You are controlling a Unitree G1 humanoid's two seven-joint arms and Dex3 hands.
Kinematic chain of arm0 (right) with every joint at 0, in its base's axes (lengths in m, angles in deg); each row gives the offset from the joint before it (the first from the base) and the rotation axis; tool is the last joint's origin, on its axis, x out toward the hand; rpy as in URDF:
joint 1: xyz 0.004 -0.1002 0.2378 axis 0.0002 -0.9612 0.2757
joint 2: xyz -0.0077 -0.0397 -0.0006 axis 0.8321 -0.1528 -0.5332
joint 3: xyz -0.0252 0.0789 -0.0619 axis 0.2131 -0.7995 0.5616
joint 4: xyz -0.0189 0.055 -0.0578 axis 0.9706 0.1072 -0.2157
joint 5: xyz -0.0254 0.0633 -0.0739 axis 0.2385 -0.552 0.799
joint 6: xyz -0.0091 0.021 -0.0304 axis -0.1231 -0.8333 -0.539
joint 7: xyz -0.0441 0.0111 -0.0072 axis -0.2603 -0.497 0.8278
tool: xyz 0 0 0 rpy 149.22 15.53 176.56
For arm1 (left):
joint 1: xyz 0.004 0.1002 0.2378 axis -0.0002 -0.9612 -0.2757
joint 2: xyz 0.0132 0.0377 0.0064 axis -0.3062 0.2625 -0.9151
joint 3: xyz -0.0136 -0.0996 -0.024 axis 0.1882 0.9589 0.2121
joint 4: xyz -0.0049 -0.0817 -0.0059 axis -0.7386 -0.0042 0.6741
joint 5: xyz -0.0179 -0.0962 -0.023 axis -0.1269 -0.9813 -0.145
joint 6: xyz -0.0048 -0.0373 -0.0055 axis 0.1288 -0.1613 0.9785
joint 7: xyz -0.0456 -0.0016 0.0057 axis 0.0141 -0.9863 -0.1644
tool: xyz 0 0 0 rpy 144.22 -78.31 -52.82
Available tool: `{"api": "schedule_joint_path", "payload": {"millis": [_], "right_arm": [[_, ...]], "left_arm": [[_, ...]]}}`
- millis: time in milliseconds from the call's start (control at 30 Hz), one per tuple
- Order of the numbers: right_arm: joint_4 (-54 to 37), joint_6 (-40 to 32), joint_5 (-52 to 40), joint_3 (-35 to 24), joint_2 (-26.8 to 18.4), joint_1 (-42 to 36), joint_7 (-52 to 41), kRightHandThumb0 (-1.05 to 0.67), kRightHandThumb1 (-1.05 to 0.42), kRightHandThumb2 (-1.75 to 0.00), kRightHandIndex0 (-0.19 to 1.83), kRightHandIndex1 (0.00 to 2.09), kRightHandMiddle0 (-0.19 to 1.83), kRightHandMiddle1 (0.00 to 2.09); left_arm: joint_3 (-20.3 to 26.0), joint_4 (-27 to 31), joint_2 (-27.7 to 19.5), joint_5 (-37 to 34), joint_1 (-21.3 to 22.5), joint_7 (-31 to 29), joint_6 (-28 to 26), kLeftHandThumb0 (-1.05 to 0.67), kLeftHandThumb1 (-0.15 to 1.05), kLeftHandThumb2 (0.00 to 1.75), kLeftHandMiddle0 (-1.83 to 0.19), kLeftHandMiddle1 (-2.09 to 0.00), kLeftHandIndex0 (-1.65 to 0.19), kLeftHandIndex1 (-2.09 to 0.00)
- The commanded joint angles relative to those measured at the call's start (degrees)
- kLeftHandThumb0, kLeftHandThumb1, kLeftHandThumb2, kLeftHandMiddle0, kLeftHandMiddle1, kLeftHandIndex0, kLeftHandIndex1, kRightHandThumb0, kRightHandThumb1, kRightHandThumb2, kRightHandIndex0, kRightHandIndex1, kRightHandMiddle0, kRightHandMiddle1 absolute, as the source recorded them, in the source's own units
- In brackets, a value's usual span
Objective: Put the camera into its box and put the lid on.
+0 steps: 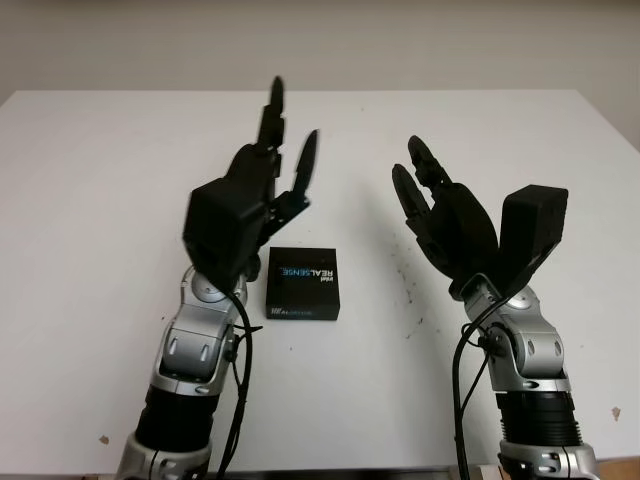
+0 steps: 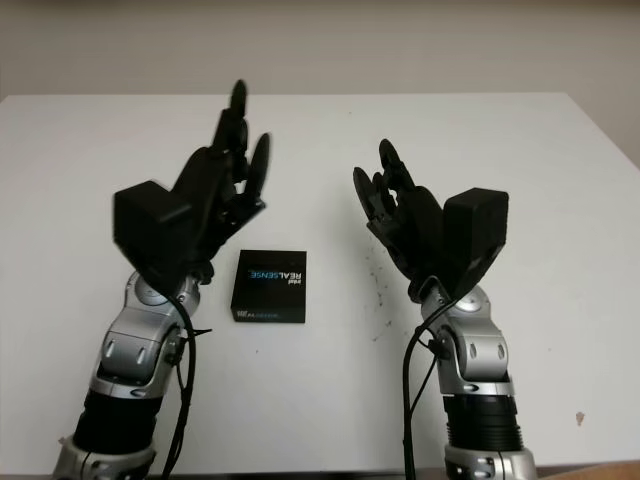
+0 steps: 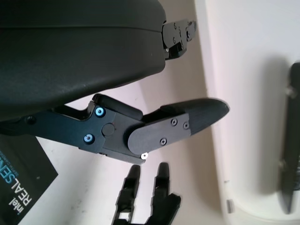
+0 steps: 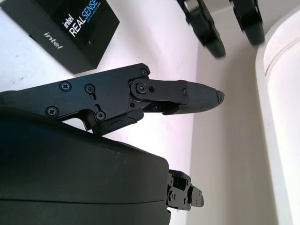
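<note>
Flat black square cardboard box printed "intel REALSENSE" [image 1: 303, 283], lid on, lying on the white tabletop [image 1: 100, 200] between the two arms, nearer the left one. No camera visible anywhere on the table; presumably already inside the closed box, though not confirmable from outside.

Left hand [image 1: 262, 185]: black three-finger hand raised above the table, just beyond and left of the box, fingers extended upward and uncurled, holding nothing. Clear of the box, not touching it.

Right hand [image 1: 440, 215]: black, raised well to the right of the box, palm turned toward the centre, fingers uncurled, empty.

Box corner with printed lettering visible beneath the left palm [image 3: 21, 187] and past the right hand's finger [image 4: 75, 28].

Judgement: both hands lifted off and spaced either side of the box, consistent with a task complete or nearly so; lid apparently seated square, no gap visible along the near edge.
</note>
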Motion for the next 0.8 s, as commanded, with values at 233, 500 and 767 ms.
{"api": "schedule_joint_path", "payload": {"millis": [233,500,767], "right_arm": [[0.0,6.6,2.0,2.2,2.6,-1.9,0.9,-0.69,-1.05,-0.63,-0.19,0.0,-0.19,0.0],[1.2,7.8,2.0,1.8,3.2,-1.6,1.4,-0.67,-1.05,-0.66,-0.19,0.0,-0.19,0.0],[0.2,6.5,1.7,1.6,3.1,-2.0,1.4,-0.68,-1.05,-0.65,-0.19,0.0,-0.19,0.0]], "left_arm": [[7.9,0.1,-4.2,-10.1,-6.7,-5.8,8.2,-0.81,1.05,0.6,0.19,0.0,0.19,0.0],[12.3,-4.2,-6.5,-10.9,-11.7,-5.9,17.1,-0.81,1.05,0.64,0.19,0.0,0.19,0.0],[11.9,-3.9,-5.7,-10.5,-14.4,-4.4,18.9,-0.78,1.05,0.65,0.19,0.0,0.19,0.0]]}}
